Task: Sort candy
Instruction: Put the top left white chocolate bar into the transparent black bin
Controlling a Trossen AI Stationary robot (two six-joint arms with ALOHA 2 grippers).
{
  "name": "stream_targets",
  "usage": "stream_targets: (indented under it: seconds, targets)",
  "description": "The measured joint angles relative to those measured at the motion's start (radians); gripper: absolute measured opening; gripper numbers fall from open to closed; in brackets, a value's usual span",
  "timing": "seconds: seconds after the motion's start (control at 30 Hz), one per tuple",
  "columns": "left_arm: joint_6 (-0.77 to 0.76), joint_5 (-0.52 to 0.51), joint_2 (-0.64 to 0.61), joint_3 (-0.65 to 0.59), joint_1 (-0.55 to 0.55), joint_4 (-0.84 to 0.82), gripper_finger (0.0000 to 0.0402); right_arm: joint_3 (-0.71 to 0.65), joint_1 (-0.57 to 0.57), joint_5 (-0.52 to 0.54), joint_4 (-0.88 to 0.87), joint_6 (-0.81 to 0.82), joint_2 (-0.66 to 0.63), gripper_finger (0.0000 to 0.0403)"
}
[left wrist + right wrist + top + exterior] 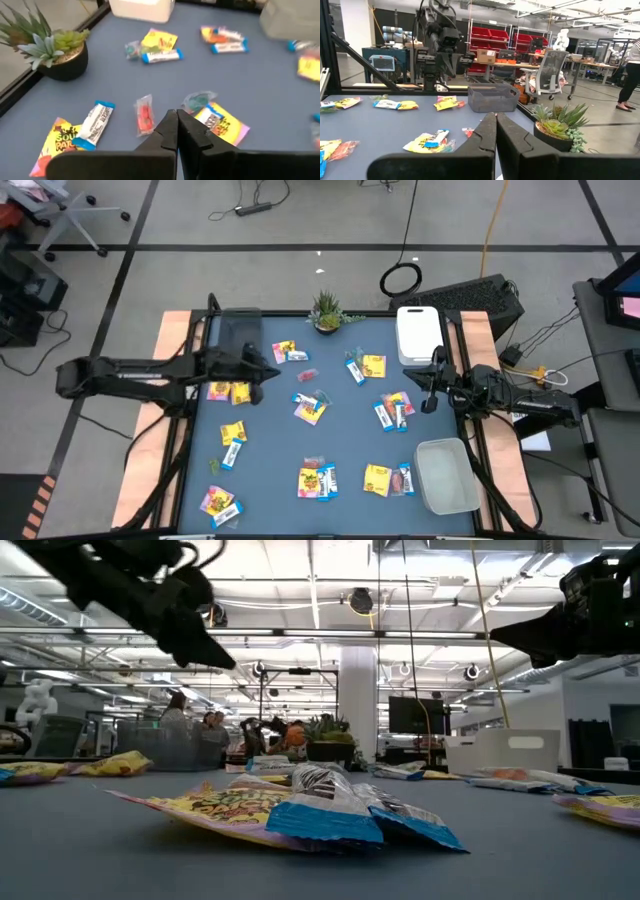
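Small shiny wrapped candy (310, 408), crinkly yellow square packets and slim blue-and-white bars, is lying scattered all over the flat blue table top (270, 450). A little red piece (144, 116) is sitting near the middle. The dark left gripper (268, 372) is hanging over the left side, fingers pressed together. The dark right gripper (432, 385) is waiting on the right, fingers pressed together too.

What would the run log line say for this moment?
task: sort candy | left gripper: shut, empty, over mat | right gripper: shut, empty, right side | candy: scattered, unsorted | bins: empty
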Motion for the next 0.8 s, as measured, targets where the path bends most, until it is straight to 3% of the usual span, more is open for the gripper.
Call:
stream_targets:
  seconds: [0.2,0.5,0.8]
  targets:
    - [0.053,-0.037,0.192,0.132,0.065,-0.125,0.0060,0.000,0.000,-0.001,0.000,0.000,0.000,0.0000]
    - [0.137,-0.037,0.394,0.225,0.182,-0.101,0.0158,0.000,0.000,-0.002,0.000,0.000,0.000,0.0000]
    - [0.221,-0.007,0.574,0.315,0.222,-0.090,0.0179,0.000,0.000,-0.002,0.000,0.000,0.000,0.0000]
